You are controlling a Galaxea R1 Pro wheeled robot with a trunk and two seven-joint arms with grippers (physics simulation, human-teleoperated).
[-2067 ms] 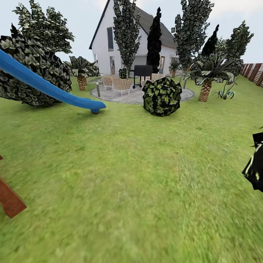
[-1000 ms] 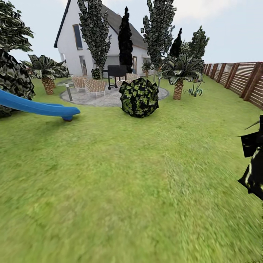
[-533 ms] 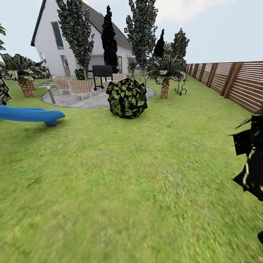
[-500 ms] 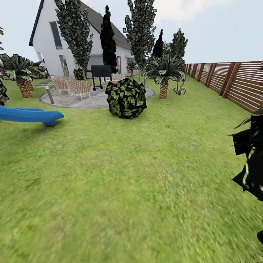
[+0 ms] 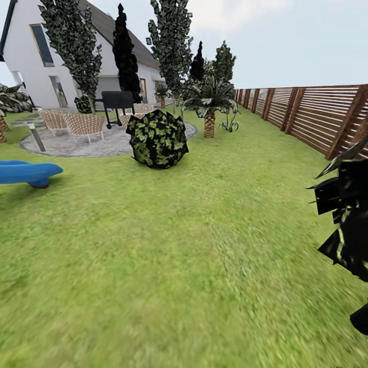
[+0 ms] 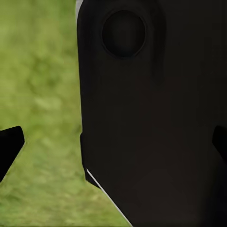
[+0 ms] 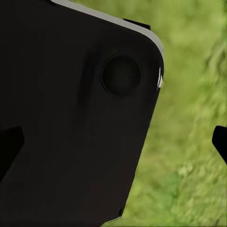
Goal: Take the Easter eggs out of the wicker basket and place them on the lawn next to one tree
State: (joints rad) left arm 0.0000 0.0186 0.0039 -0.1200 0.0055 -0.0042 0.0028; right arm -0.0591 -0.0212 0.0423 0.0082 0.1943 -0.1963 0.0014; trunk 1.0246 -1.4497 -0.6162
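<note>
Crossing open lawn [image 5: 168, 245], wide green grass with yellowish patches running from the near foreground out to a brown slat fence [image 5: 317, 117] along the right and a white house [image 5: 36, 66] at far left. Judged early in the task, in a search or travel stage: no wicker basket and no Easter eggs anywhere in the head view, so nothing lifted out and nothing laid by a trunk as far as can be told; all three eggs left to find, carry and set down. Candidate tree [image 5: 171, 46] standing upright beyond a grey round patio [image 5: 87, 143], long axis vertical, crown pointing straight at the sky, slim trunk mostly hidden behind foliage; a second tall tree [image 5: 71, 48] of the same habit nearer the house. Round leafy bush [image 5: 156, 139] at the patio's edge, short palm [image 5: 209, 105] past it, black grill [image 5: 117, 99] and pale lattice chairs [image 5: 84, 125] on the paving, tip of a blue slide [image 5: 28, 173] at left. Dark angular leaf planes [image 5: 347, 220] cutting in at the right edge, close by. Left tool [image 6: 113, 146] and right tool [image 7: 113, 146] each showing two dark fingertips far apart at opposite edges of their wrist views, spread wide, nothing between them but a dark part of the robot's body and blurred grass.
</note>
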